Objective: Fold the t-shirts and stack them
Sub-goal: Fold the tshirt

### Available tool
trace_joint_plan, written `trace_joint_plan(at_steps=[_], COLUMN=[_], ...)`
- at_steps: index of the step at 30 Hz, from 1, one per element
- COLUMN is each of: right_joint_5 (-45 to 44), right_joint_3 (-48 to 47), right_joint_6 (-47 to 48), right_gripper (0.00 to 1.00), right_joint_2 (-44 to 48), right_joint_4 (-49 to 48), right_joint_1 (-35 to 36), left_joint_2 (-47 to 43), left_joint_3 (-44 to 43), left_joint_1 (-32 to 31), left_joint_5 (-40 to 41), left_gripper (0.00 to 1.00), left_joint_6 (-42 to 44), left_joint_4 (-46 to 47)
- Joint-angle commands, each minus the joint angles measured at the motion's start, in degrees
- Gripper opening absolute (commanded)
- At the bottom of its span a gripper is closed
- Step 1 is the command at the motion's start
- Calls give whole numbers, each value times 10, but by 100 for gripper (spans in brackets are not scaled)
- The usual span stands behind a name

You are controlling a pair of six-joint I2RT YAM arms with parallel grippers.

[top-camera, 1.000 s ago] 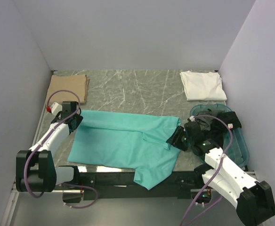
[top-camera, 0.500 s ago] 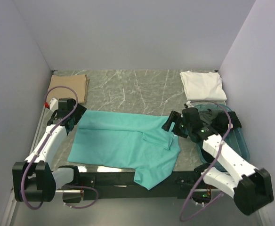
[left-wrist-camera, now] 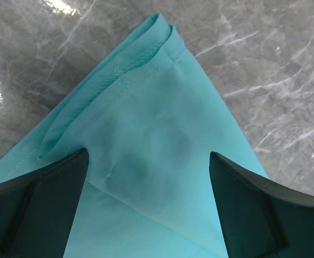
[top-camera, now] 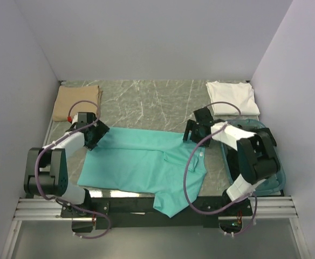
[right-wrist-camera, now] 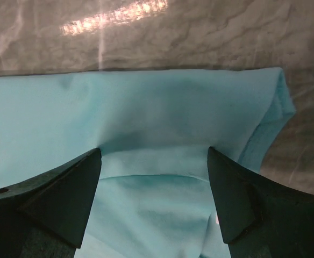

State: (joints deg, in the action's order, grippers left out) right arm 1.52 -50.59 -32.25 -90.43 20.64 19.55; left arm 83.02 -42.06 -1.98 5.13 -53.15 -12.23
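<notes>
No text, label, brand, number or sign can be read in any of the views.
</notes>
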Motion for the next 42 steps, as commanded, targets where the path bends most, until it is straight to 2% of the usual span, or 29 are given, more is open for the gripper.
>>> trace_joint_plan(at_steps=[1,13,22,27,35,42], right_joint_5=[-17,-17,-19,-20,-17,-38], right_joint_3=[-52,-204,-355,-407,-432,-370], right_joint_6=[25,57,99,112,140,137], right_gripper=[86,86,86,85,87,88], right_joint_2=[-55,-185,-278,-309,-252,-94], right_joint_4=[10,90,142,150,160,145], right_joint_1=[-10,-68,-101,-114,-111,-73], left_joint_2=[24,115,130,140,96,-23], left_joint_3=[-31,-86,-133,-152,-172,-152], left_joint_1=[-3,-30,-45,-46,-58,-76], left_joint_5=[-12,1,62,73,89,127], left_gripper=[100,99,99,99,99,99], left_joint_6=[13,-4,-28,-31,-27,-51], left_joint_4=[37,20,-17,-29,-54,-119])
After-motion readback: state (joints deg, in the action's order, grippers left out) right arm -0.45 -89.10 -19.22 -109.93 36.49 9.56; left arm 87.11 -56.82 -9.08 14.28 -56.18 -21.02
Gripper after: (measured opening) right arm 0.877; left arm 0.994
